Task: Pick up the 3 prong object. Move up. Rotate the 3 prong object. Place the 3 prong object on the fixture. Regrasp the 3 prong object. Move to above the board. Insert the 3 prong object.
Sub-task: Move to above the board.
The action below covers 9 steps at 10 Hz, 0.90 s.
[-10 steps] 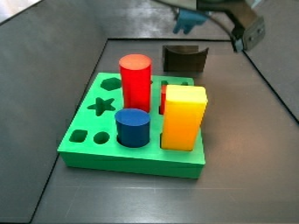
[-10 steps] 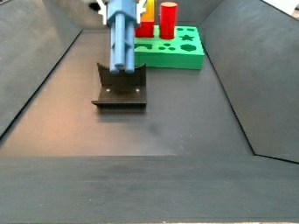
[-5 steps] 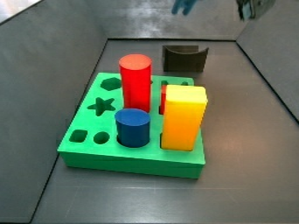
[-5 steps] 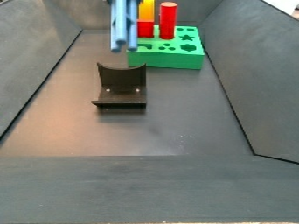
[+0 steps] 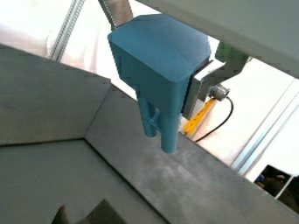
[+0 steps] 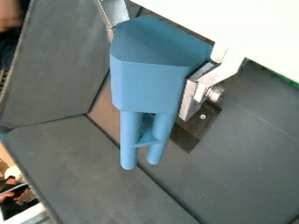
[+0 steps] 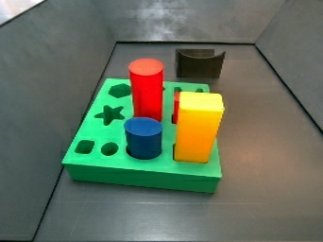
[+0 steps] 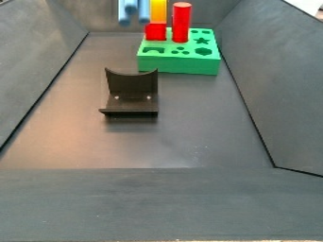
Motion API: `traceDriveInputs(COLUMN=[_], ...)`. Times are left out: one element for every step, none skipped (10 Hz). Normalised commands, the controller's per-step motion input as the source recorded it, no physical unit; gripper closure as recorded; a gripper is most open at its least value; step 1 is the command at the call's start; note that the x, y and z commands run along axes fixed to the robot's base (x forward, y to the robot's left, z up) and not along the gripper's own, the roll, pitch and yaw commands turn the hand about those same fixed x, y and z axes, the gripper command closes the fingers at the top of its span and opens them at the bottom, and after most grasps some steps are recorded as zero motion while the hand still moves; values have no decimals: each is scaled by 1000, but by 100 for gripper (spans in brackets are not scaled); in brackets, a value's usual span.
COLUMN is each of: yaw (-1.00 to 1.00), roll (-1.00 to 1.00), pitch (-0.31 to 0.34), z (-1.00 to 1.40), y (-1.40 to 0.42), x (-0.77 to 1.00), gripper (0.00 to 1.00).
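The claw (image 6: pixel 176 92) grasps the steel-blue plastic 3 prong object (image 6: pixel 146 96) high above the bench; a loose grip risks slipping during rotation.

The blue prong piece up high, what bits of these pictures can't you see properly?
- 3 prong object: a side view's top edge cuts it off; only its lower end shows.
- Gripper: outside both side views; the object hides most of it in both wrist views.
- Fixture: partly behind the object in a wrist view.
- Board's rear holes: behind the red cylinder.
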Motion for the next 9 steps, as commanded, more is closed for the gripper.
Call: traceDriveInputs(yaw=[-2, 0, 8, 8, 5, 4, 4, 4, 4], roll=[-1000, -1000, -1000, -1000, -1000, -1000, -1000, -1000, -1000], pitch=[27, 13, 2, -12, -28, -49, -67, -95, -115], z=[274, 247, 266, 262, 275, 301, 258, 148, 91], y=[-1000, -1000, -1000, -1000, -1000, -1000, -787, -373, -176], x=[-550, -551, -588, -620, -661, -735, -648, -425, -303], gripper=[100, 100, 100, 100, 100, 100, 100, 100, 100])
